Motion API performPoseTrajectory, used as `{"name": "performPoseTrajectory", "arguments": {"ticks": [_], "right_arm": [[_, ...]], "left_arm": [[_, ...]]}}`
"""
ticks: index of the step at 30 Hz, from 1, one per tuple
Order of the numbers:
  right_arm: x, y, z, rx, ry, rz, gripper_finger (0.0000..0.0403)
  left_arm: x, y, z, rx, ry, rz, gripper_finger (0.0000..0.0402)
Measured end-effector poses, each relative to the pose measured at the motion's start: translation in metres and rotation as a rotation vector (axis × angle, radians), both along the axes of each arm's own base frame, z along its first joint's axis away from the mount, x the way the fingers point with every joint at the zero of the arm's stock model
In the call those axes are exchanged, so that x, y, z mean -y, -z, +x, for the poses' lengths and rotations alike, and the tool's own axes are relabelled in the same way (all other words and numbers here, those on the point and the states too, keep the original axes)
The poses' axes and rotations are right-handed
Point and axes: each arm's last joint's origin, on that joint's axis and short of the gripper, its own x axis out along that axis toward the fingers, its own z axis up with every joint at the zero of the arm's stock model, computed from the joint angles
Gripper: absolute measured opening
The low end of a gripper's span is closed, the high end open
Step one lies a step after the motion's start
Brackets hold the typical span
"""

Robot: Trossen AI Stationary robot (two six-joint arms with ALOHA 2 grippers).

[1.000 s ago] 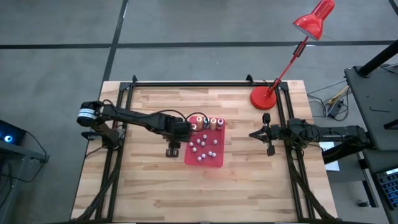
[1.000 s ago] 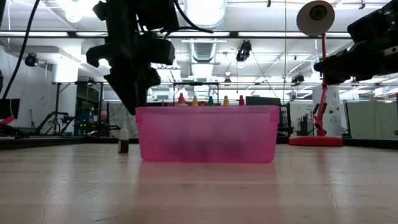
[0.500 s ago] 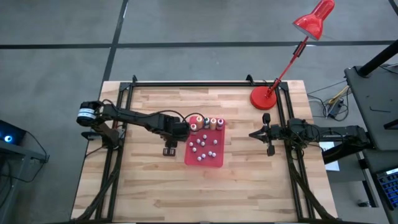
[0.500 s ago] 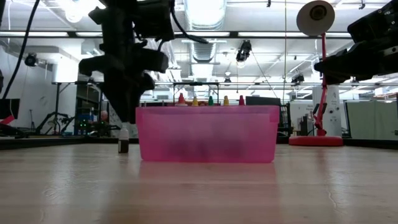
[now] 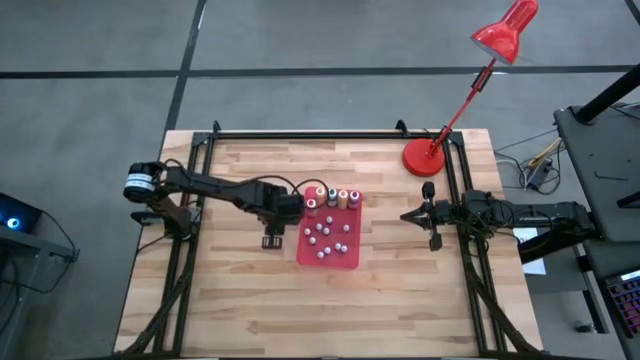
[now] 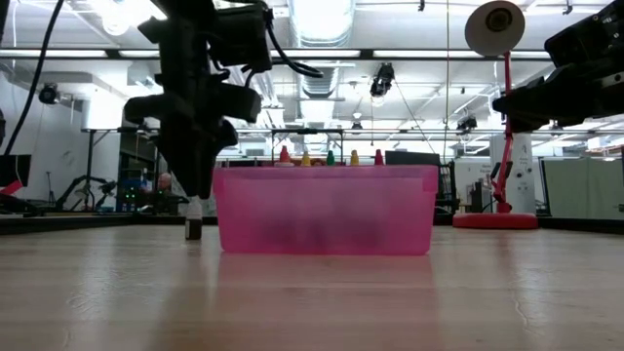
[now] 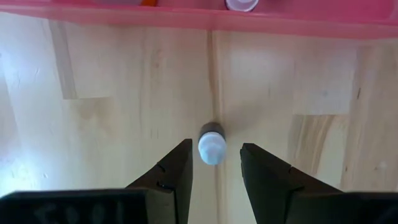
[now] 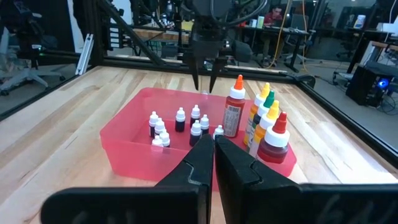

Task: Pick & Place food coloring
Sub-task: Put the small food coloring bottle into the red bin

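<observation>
We see the left gripper (image 7: 214,165) narrowly parted around a white-capped dark bottle (image 7: 211,144) just outside the pink tray (image 5: 349,257), not gripping; right gripper (image 8: 214,157) closed, well apart; no label readable.

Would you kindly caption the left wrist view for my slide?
Left gripper open, fingers astride a lone white-capped food coloring bottle standing on the wooden table just outside the red tray.

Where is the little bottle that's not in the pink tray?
The lone bottle stands on the table just left of the tray, between the left gripper's open fingers.
</observation>
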Motion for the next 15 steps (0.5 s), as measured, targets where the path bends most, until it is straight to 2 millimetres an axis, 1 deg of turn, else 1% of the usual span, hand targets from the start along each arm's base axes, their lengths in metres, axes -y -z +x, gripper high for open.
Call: {"name": "performPoseTrajectory", "arguments": {"ticks": [5, 15], "right_arm": [[0.0, 0.0, 0.0, 0.0, 0.0, 0.001, 0.0009], [0.0, 0.0, 0.0, 0.0, 0.0, 0.001, 0.0009]], "left_arm": [[-0.004, 0.005, -0.002, -0.006, -0.015, 0.0, 0.0108], [-0.004, 0.012, -0.001, 0.033, -0.015, -0.037, 0.0108]]}}
